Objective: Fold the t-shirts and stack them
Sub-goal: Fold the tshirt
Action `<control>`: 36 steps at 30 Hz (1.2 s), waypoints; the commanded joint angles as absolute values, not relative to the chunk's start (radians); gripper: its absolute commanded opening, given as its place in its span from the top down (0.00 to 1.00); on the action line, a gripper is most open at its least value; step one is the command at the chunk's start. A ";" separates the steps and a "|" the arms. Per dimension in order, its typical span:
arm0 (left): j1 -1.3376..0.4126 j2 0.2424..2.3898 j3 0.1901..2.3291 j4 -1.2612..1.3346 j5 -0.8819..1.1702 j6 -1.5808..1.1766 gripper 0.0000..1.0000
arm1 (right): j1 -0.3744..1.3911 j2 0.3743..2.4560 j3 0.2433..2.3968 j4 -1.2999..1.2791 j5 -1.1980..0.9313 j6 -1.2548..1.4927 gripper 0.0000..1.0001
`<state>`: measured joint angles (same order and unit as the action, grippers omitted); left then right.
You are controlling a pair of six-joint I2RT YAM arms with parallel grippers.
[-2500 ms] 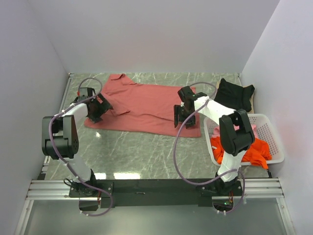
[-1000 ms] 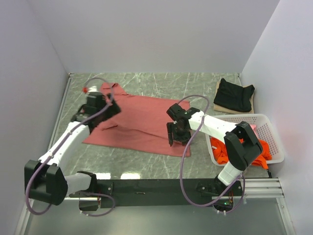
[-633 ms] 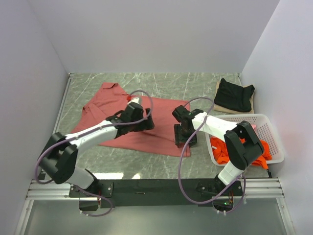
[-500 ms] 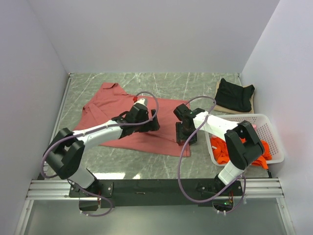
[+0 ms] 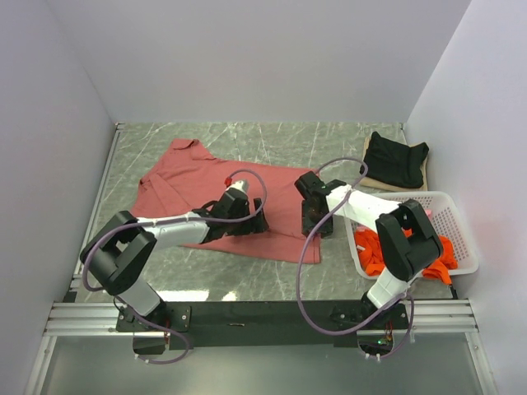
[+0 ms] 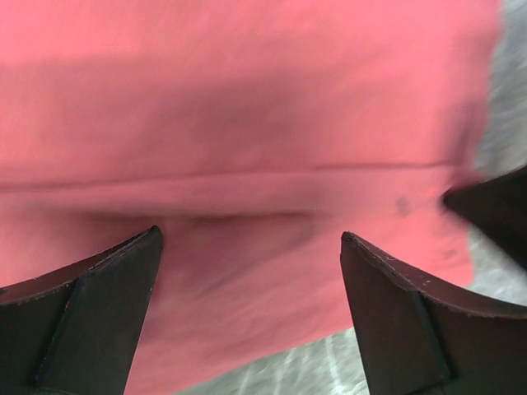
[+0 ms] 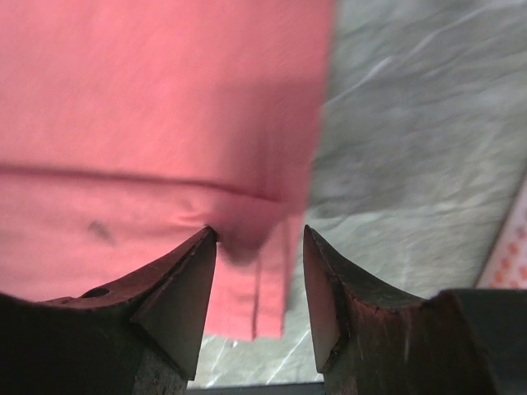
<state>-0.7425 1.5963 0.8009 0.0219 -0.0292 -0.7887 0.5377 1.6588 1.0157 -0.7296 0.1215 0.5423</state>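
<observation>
One big brick-red shirt (image 5: 185, 177) lies spread flat across the middle of the table (image 5: 272, 276), laid out for folding. At the right, the white basket (image 5: 465, 239) holds the orange shirt (image 5: 432, 255), which is not yet folded; I can't make out anything else in it. Far right, the black shirt (image 5: 395, 158) sits folded on a tan board (image 5: 375, 181), probably the start of the stack. My left gripper (image 6: 249, 237) hovers released over a ridge in the red cloth. My right gripper (image 7: 257, 232), jaws partly apart, straddles the shirt's right hem, not clamping it as far as I can see.
</observation>
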 commanded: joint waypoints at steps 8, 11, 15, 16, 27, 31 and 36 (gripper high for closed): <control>-0.750 1.431 0.641 0.107 -0.031 -0.839 0.05 | 0.419 1.654 1.092 -0.669 0.224 0.572 0.46; -0.749 1.414 0.618 0.107 -0.034 -0.847 0.05 | 0.411 1.628 1.111 -0.667 0.226 0.578 0.46; -0.750 1.401 0.615 0.101 -0.041 -0.851 0.05 | 0.411 1.592 1.120 -0.654 0.163 0.571 0.45; -0.749 1.397 0.615 0.100 -0.044 -0.851 0.05 | 0.416 1.583 1.118 -0.652 0.144 0.569 0.45; -0.686 1.195 0.774 -0.167 -0.216 -0.844 0.01 | 0.535 1.534 1.132 -0.603 -0.043 0.534 0.41; -0.484 1.141 0.792 -0.354 -0.271 -0.877 0.01 | 0.575 1.606 1.147 -0.598 -0.086 0.534 0.40; -0.301 1.108 0.732 -0.376 -0.197 -0.819 0.01 | 0.598 1.632 1.154 -0.581 -0.110 0.545 0.40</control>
